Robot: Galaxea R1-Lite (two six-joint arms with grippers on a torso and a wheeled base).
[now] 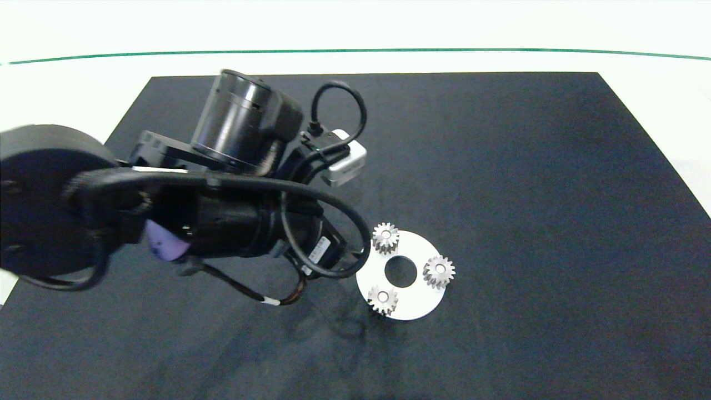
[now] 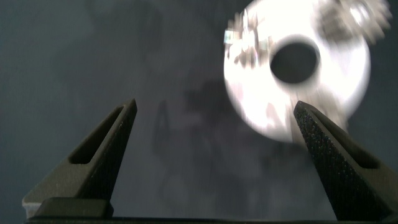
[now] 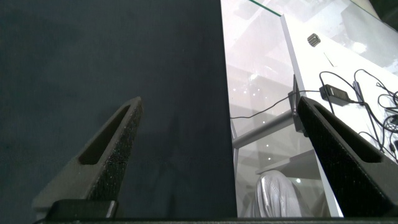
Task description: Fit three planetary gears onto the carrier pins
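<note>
A flat white ring-shaped disc (image 1: 414,303) lies on the black mat, right of centre. Three small silvery planetary gears sit on it in a triangle: one at the far side (image 1: 385,237), one at the right (image 1: 439,271), one at the near side (image 1: 382,299). Each gear covers its carrier pin, so the pins barely show. My left arm (image 1: 222,211) reaches in just left of the disc and hides its own fingers from above. In the left wrist view the left gripper (image 2: 214,106) is open and holds nothing, with the blurred disc (image 2: 348,81) just beyond it. The right gripper (image 3: 219,99) is open and holds nothing.
The black mat (image 1: 527,194) covers most of the white table (image 1: 655,83). In the right wrist view the right gripper hangs over the mat's edge (image 3: 222,124), with cables (image 3: 367,93) on another white table beyond. A green line (image 1: 355,51) crosses the far table.
</note>
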